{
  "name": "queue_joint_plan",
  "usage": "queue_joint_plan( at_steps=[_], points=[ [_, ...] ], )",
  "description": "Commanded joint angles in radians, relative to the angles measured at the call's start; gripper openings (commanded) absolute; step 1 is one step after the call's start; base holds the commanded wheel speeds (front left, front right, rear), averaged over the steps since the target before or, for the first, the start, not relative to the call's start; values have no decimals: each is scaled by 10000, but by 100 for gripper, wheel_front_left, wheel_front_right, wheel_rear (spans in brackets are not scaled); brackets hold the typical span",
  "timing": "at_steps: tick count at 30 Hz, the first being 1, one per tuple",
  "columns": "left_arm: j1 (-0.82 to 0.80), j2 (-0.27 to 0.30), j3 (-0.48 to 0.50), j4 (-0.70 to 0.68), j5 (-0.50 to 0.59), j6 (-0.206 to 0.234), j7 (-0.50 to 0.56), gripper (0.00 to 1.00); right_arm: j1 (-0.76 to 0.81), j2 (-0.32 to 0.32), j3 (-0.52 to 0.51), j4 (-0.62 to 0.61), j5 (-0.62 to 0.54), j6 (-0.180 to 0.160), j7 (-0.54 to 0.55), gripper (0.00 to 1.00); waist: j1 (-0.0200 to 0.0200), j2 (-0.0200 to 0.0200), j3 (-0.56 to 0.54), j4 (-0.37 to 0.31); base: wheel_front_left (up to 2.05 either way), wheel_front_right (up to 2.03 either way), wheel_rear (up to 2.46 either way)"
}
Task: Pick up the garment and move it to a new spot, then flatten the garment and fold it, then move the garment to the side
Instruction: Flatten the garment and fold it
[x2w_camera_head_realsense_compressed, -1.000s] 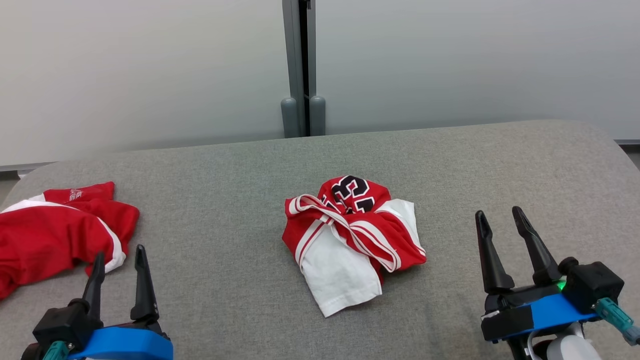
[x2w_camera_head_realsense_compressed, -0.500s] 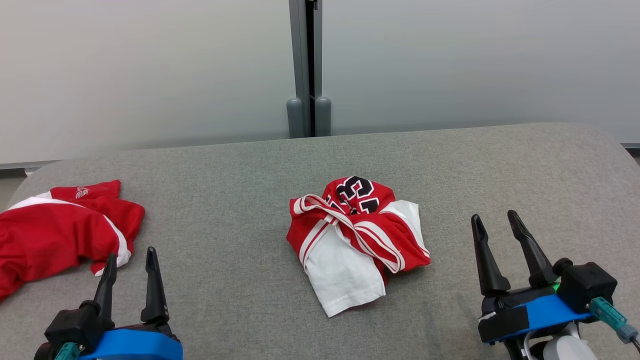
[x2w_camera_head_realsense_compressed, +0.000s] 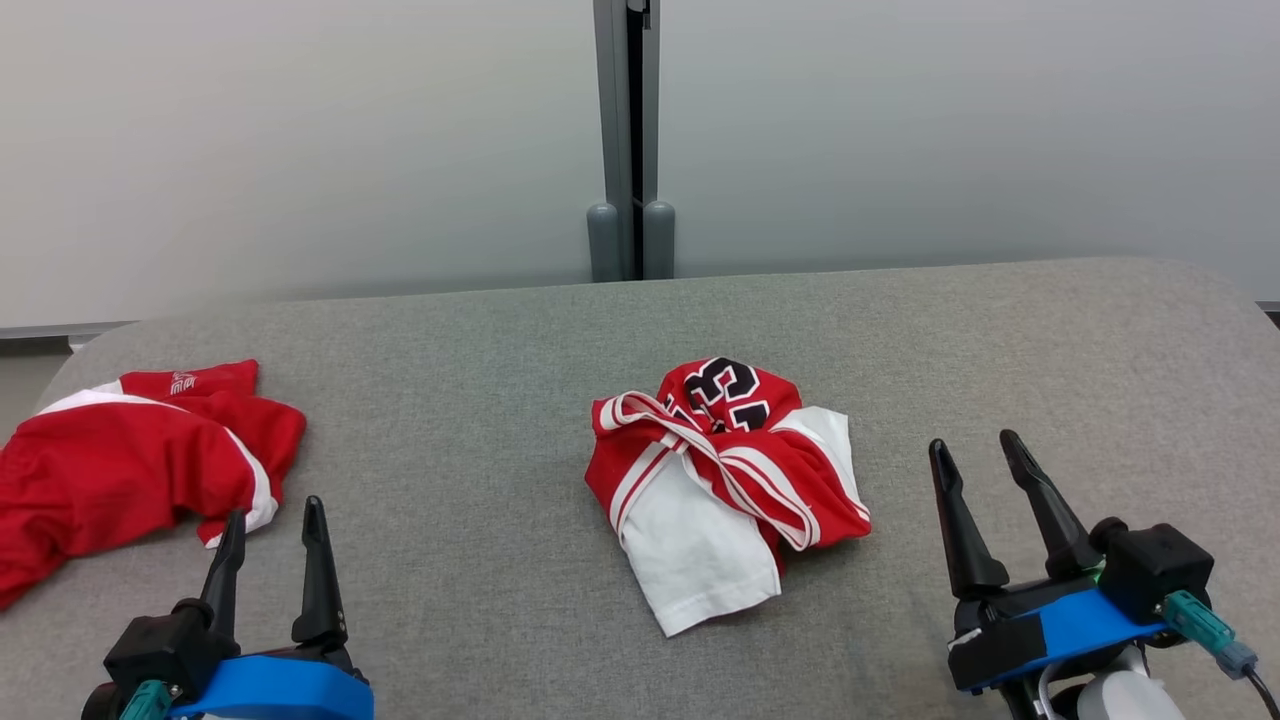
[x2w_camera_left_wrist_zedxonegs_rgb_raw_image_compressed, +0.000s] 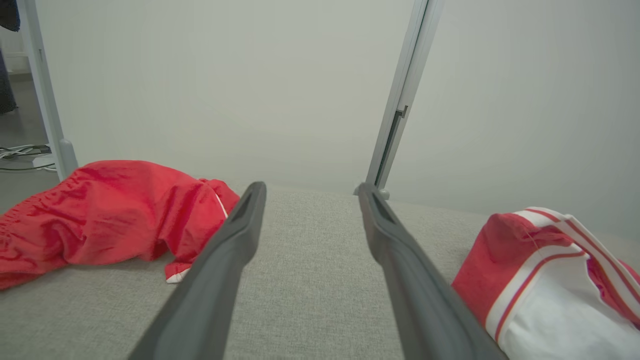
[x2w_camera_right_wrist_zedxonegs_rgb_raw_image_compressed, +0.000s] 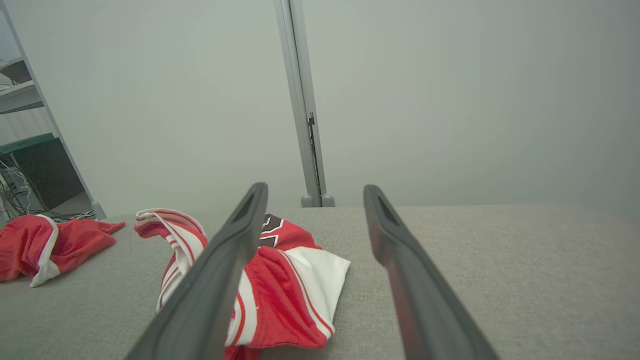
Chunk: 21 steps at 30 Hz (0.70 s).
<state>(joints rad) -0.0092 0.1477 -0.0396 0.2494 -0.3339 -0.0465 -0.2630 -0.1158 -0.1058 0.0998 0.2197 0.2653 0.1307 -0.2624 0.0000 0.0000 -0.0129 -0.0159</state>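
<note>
The garment (x2w_camera_head_realsense_compressed: 720, 480), a crumpled red and white jersey with black numerals, lies bunched in the middle of the grey padded table (x2w_camera_head_realsense_compressed: 470, 350). My left gripper (x2w_camera_head_realsense_compressed: 275, 508) hovers open at the near left, well apart from the jersey. My right gripper (x2w_camera_head_realsense_compressed: 972, 441) stands open at the near right, a short gap from the jersey's right edge. The left wrist view looks past the open left gripper (x2w_camera_left_wrist_zedxonegs_rgb_raw_image_compressed: 310, 186), with the garment (x2w_camera_left_wrist_zedxonegs_rgb_raw_image_compressed: 540, 270) at the lower right. In the right wrist view, the garment (x2w_camera_right_wrist_zedxonegs_rgb_raw_image_compressed: 290, 285) lies partly behind the left finger of the right gripper (x2w_camera_right_wrist_zedxonegs_rgb_raw_image_compressed: 314, 186).
A second, mostly red garment (x2w_camera_head_realsense_compressed: 130, 470) with white trim lies heaped at the table's left edge, just beyond my left gripper; it shows too as a red heap (x2w_camera_left_wrist_zedxonegs_rgb_raw_image_compressed: 110, 210). A pale wall with a grey post (x2w_camera_head_realsense_compressed: 630, 150) runs behind the table's far edge.
The whole head view has slid a little right and down, so the camera has moved. Both grippers sit slightly lower in it, the right one a bit closer to the jersey. Both garments lie unmoved.
</note>
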Motion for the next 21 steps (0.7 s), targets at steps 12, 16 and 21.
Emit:
queue_joint_plan(
  at_steps=[12,16,21],
  points=[
    [-378,-158,91,361,261,-308,-26,100,-1890,-407,2299,1224,538,1,385,100,0,0,-36,459,0,0,0],
    [-442,-265,44,442,281,-328,-26,100,-3150,-603,3626,2135,779,1,1779,100,0,0,-9,817,0,0,0],
    [-550,-410,6,639,298,-409,-26,100,-4495,-897,5057,3391,912,1,3795,100,0,0,-39,1403,0,0,0]
  ],
)
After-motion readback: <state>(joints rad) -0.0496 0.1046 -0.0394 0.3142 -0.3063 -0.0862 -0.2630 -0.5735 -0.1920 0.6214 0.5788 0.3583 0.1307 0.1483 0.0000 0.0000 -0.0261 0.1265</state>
